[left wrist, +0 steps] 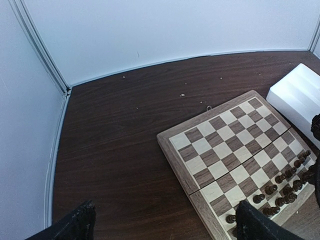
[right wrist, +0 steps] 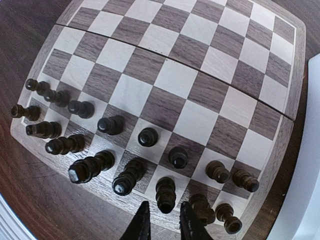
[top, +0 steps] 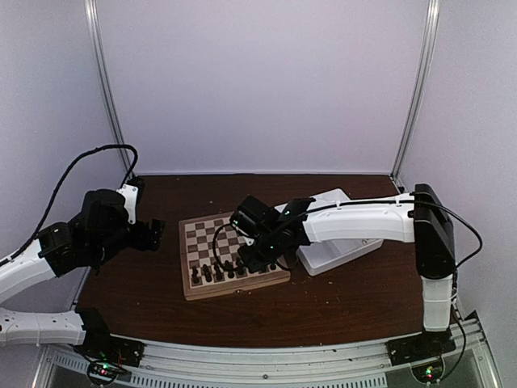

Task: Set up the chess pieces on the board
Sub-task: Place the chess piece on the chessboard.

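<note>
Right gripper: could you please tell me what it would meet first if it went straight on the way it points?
Most likely the dark chess piece just ahead of the right gripper, standing on the board; depth is unclear.

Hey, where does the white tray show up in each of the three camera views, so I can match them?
Top external: white tray right of centre, just off the board's right side.
Left wrist: white tray at the upper right edge.
Right wrist: white tray is a pale strip down the right edge.
Shared landmark: the board, next to the tray in all three.
</note>
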Motion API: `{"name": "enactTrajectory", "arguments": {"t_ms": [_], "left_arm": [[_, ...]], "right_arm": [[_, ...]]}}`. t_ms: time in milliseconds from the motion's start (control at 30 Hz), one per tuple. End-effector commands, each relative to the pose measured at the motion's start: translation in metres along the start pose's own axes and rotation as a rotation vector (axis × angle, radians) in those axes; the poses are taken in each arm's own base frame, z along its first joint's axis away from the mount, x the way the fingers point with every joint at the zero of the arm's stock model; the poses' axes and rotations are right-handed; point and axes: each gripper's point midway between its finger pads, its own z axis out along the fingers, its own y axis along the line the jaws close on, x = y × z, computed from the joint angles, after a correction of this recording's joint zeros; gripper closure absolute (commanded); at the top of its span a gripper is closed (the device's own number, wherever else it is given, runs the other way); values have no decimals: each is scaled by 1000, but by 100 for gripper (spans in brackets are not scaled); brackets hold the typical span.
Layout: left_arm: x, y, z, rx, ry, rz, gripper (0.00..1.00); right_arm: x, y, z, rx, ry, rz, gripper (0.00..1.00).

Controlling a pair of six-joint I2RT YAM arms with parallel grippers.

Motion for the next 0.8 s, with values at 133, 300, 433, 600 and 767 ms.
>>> {"name": "enactTrajectory", "arguments": {"t_ms": [133, 300, 433, 600, 767], "left_arm": [[-6, 0, -1, 7, -19, -13, 2], [-5, -4, 1, 17, -9, -15, 2], [-6, -6, 2, 27, -5, -19, 2], [-10, -10, 3, 43, -8, -23, 2], [-15, -11, 3, 37, -5, 0, 2]], "right_arm": [[-25, -4, -40, 9, -121, 8, 79], [-35, -34, -69, 128, -246, 27, 73], [-44, -72, -105, 247, -385, 43, 44], [-43, -150, -125, 399, -406, 152, 14], [-33, -220, -141, 486, -420, 266, 0]]}}
